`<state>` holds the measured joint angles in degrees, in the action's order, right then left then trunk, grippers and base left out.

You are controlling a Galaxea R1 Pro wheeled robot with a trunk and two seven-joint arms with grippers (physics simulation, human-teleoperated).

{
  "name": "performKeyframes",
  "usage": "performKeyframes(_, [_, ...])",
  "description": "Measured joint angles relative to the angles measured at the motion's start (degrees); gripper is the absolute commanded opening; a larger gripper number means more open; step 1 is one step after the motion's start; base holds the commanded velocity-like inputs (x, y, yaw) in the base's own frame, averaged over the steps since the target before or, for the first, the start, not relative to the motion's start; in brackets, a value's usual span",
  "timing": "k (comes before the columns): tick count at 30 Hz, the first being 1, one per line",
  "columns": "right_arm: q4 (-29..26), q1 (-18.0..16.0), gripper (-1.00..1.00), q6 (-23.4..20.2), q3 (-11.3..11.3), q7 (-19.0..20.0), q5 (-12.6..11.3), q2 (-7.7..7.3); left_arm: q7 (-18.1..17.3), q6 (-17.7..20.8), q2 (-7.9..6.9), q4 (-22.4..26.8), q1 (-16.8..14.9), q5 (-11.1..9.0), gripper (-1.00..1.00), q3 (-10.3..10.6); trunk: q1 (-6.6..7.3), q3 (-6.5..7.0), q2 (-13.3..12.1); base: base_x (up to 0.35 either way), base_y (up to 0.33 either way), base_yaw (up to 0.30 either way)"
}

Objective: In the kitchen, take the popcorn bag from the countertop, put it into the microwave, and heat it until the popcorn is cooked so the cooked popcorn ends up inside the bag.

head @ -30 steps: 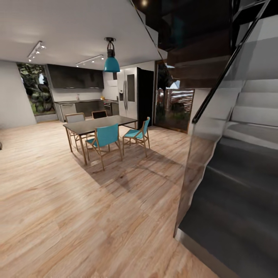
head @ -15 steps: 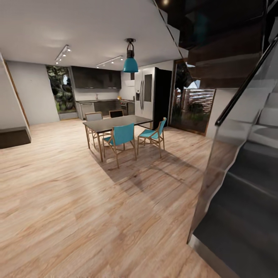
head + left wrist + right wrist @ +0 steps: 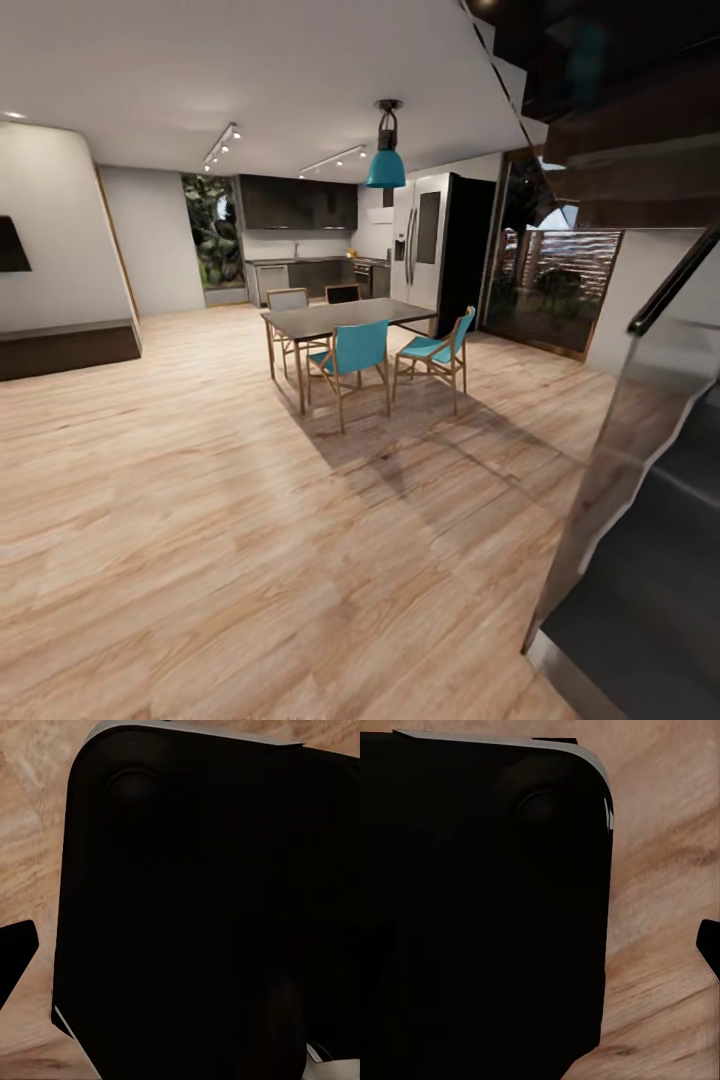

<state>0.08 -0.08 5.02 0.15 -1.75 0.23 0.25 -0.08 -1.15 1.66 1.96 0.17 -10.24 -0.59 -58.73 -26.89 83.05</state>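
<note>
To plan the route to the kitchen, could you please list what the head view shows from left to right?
Dark bench → window with plants → dining table with teal chairs → fridge → glass door → staircase.

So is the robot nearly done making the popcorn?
Not yet, it hasn't really started. The robot is out on the wooden floor, and the kitchen countertop is far off behind the dining table. No popcorn bag or microwave can be made out from here. Driving there, loading and heating are all left.
</note>
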Motion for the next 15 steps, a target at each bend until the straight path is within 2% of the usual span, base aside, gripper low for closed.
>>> performKeyframes(15, [0.0, 0.0, 1.0, 0.0, 0.0, 0.0, 0.0, 0.0, 0.0, 0.0, 0.0, 0.0, 0.0, 0.0, 1.0, 0.0, 0.0, 0.0, 0.0, 0.0, 0.0, 0.277])
